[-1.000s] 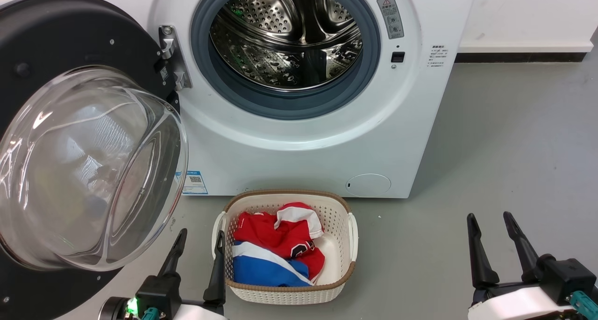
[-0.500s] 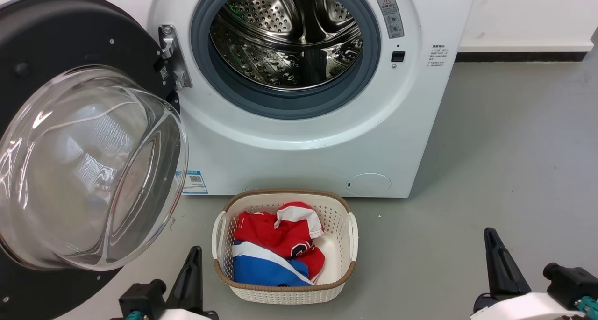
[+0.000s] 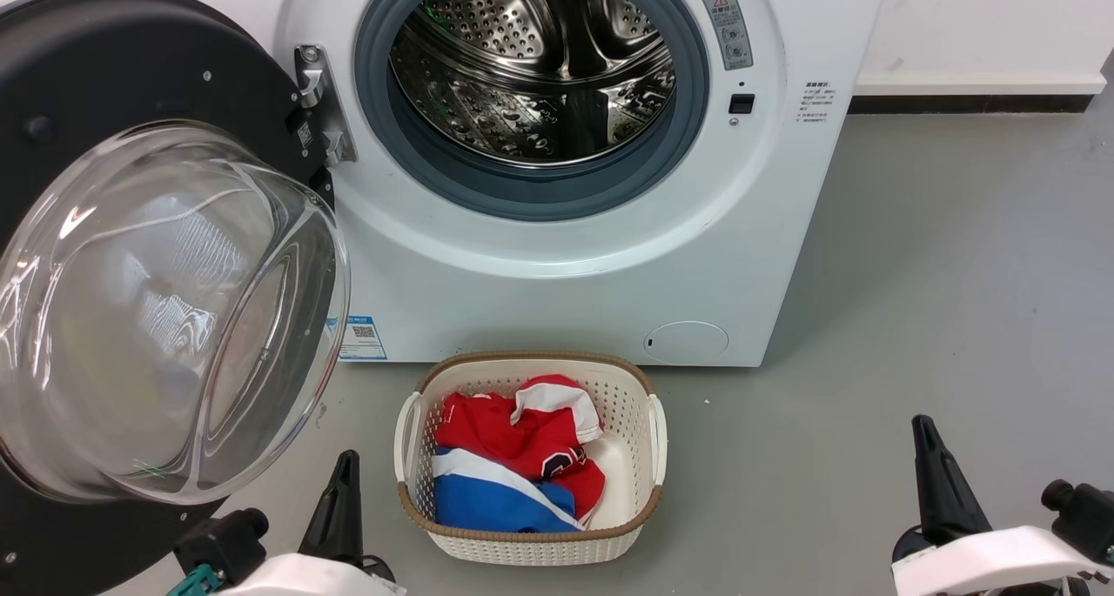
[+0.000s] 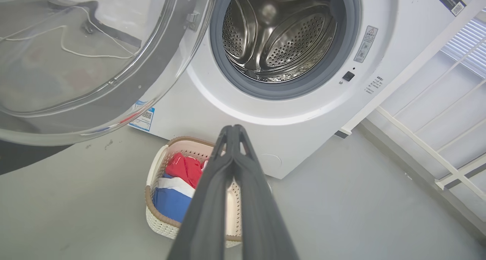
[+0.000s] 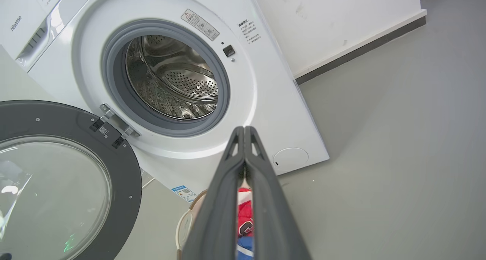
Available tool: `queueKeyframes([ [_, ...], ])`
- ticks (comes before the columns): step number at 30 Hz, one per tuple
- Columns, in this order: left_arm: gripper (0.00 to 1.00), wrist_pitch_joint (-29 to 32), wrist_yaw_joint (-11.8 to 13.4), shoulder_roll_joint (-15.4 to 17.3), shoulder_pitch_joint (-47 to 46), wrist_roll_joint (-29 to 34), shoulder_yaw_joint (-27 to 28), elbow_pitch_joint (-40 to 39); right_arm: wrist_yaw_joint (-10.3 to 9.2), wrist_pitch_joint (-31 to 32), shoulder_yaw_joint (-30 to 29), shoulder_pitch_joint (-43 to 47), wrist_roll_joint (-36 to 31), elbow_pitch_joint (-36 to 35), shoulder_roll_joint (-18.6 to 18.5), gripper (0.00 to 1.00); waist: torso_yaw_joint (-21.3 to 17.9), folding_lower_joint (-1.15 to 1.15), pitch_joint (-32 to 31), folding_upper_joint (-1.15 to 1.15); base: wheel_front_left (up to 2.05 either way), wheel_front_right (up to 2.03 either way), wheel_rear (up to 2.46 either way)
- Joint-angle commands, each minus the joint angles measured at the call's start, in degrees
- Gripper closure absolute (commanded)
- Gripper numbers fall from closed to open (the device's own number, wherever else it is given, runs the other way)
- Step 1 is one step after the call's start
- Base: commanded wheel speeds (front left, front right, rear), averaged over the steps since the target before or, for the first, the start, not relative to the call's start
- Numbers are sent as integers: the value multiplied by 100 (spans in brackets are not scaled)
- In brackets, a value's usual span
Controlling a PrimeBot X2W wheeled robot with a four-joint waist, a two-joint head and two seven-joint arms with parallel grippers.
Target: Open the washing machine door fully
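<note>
The washing machine door (image 3: 104, 65), a black ring around a bulging clear glass bowl, hangs swung wide open on its hinge at the left of the white washing machine (image 3: 566, 291). The steel drum (image 3: 531, 65) and its grey gasket are uncovered. My left gripper (image 3: 346, 467) is low, just below the door's lower right edge and left of the basket, not touching the door. Its fingers meet at the tips, shut on nothing (image 4: 232, 130). My right gripper (image 3: 924, 435) is over bare floor at the lower right, also shut and empty (image 5: 243, 131). The door (image 5: 76, 123) also appears in the right wrist view.
A cream laundry basket (image 3: 531, 544) with red, white and blue clothes stands on the grey floor right in front of the machine, between my two grippers. A white wall with a dark baseboard (image 3: 966, 104) runs to the machine's right. White railing (image 4: 436, 153) shows in the left wrist view.
Both grippers have gone from open to shut and have drawn back and turned near the bottom edge. The door and the basket have not moved.
</note>
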Motion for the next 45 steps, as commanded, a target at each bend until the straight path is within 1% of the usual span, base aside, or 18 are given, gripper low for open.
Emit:
queueKeyframes([
  [1,100,35,-27,38,-185,-221,48,-58,1,37,-21,-191,224,-62,-23,100,-1,0,1,0,0,0,0],
  [22,100,449,-146,62,-410,-2026,259,54,0,471,-111,-393,1942,48,-31,100,-12,0,22,0,0,0,0],
  [45,100,834,-249,67,-612,-3592,464,166,0,858,-198,-561,3445,146,-30,100,-24,0,44,0,0,0,0],
])
